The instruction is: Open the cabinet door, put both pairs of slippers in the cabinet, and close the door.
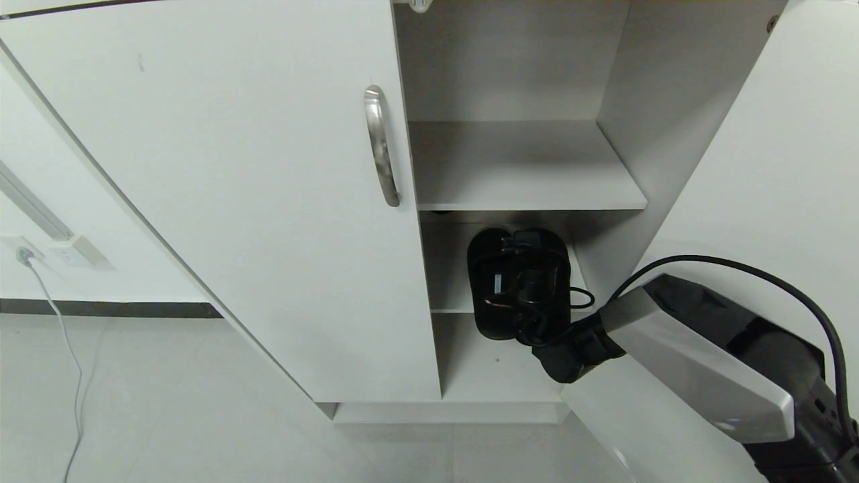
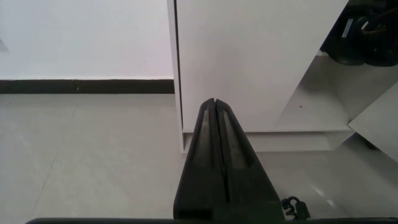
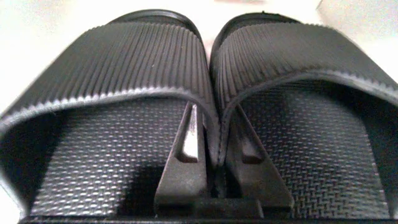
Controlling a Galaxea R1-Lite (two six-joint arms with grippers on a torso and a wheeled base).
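Note:
A pair of black slippers (image 1: 486, 282) is held side by side over the lower shelf (image 1: 446, 275) of the white cabinet. My right gripper (image 1: 527, 268) reaches into that compartment and is shut on them. In the right wrist view its fingers (image 3: 189, 143) pinch the touching inner sides of the two slippers (image 3: 124, 74) under their ribbed straps. The cabinet's left door (image 1: 235, 188) is closed, with a metal handle (image 1: 381, 144). Its right door (image 1: 772, 188) is swung open. My left gripper (image 2: 214, 102) is shut and empty, low over the floor, pointing at the cabinet's base, with the slippers (image 2: 367, 37) farther off.
An empty middle shelf (image 1: 523, 168) sits above the slippers and a bare bottom compartment (image 1: 483, 376) below them. A wall socket (image 1: 27, 256) with a white cable hangs at the left. Tiled floor (image 1: 168, 416) lies open in front of the cabinet.

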